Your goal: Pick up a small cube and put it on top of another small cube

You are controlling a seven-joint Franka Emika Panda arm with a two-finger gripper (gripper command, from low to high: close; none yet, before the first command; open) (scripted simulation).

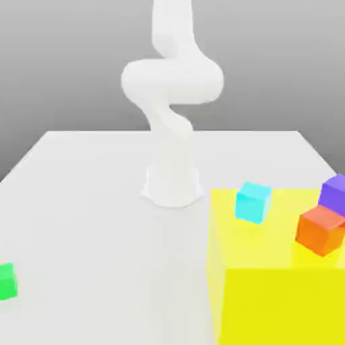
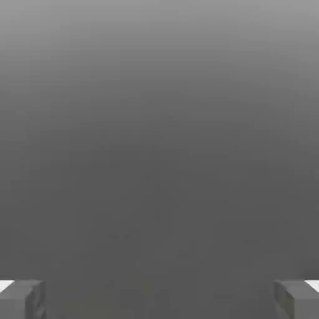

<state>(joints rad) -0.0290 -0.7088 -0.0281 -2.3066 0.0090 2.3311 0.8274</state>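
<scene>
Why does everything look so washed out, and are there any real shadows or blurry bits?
In the exterior view, the light is strong and flat: the arm is nearly pure white with faint shading, the floor is pale with no clear shadow by the green cube, and the big yellow block's front is slightly darker than its top. The hand view has a smooth grey gradient behind dim grey fingers.

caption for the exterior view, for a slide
White robot arm behind a yellow block bearing cyan, orange and purple cubes
</scene>
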